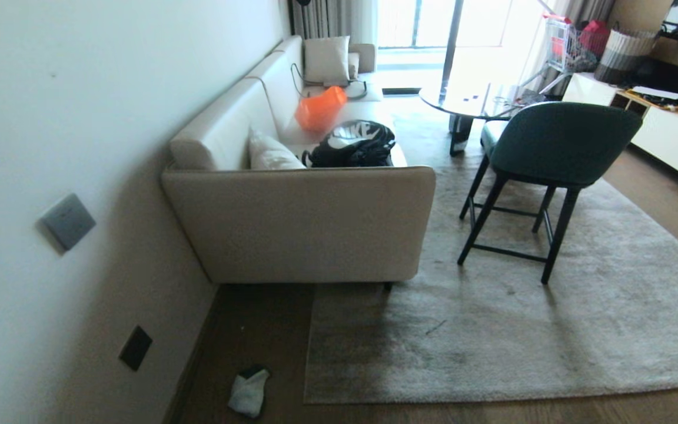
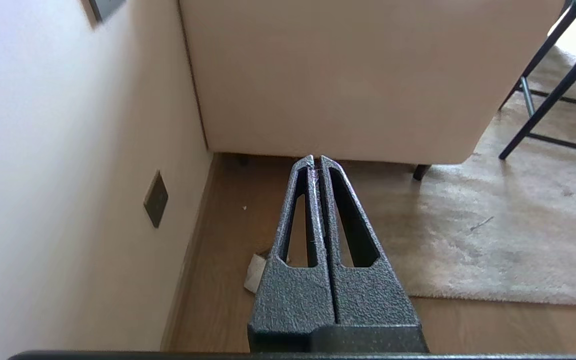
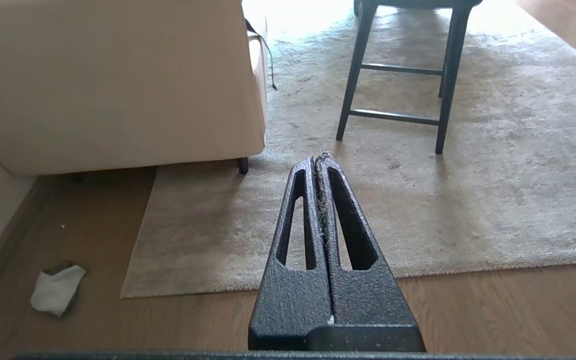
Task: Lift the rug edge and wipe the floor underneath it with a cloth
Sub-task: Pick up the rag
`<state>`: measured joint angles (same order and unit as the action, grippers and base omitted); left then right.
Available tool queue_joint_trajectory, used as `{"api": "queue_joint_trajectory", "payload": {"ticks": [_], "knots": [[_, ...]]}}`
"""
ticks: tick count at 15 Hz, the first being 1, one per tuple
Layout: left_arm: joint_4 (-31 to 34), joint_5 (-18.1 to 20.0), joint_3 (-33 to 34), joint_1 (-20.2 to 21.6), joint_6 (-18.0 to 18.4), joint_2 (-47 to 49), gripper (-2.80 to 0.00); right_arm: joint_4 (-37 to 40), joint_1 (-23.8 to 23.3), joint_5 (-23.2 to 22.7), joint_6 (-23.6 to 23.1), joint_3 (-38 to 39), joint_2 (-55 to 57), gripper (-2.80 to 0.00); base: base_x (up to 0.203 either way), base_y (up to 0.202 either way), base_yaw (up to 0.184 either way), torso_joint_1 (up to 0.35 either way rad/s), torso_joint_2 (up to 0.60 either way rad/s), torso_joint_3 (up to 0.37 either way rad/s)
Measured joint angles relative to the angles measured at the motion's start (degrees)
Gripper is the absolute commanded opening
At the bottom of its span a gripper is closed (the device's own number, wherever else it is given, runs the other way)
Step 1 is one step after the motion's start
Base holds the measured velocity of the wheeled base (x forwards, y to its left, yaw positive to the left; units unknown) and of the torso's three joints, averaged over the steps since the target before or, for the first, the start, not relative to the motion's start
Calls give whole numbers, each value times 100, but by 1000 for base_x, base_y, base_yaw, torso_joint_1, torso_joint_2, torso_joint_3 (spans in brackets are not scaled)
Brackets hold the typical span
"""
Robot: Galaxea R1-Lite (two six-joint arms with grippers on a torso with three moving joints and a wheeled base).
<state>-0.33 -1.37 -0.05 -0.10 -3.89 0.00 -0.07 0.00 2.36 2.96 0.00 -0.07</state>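
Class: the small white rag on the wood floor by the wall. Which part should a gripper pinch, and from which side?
Probably the crumpled white upper fold of the cloth, from straight above: it lies low on the floor, with the wall close on one side.

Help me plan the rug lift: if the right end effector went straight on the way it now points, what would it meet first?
Most likely the rug: the shut right end effector points down and forward over it, past the rug edge, short of the chair. Depth is unclear.
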Motion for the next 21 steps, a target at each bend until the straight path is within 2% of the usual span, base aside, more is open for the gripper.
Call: {"api": "queue_joint_trajectory", "payload": {"ticks": [10, 21], "knots": [[-2, -3, 2, 2, -2, 0, -280, 0, 0, 2, 1, 0, 0, -280, 0, 0, 0, -33, 440, 405], [0, -1, 2, 2, -3, 0, -280, 0, 0, 0, 4, 0, 0, -280, 0, 0, 0, 0, 7, 9]]}}
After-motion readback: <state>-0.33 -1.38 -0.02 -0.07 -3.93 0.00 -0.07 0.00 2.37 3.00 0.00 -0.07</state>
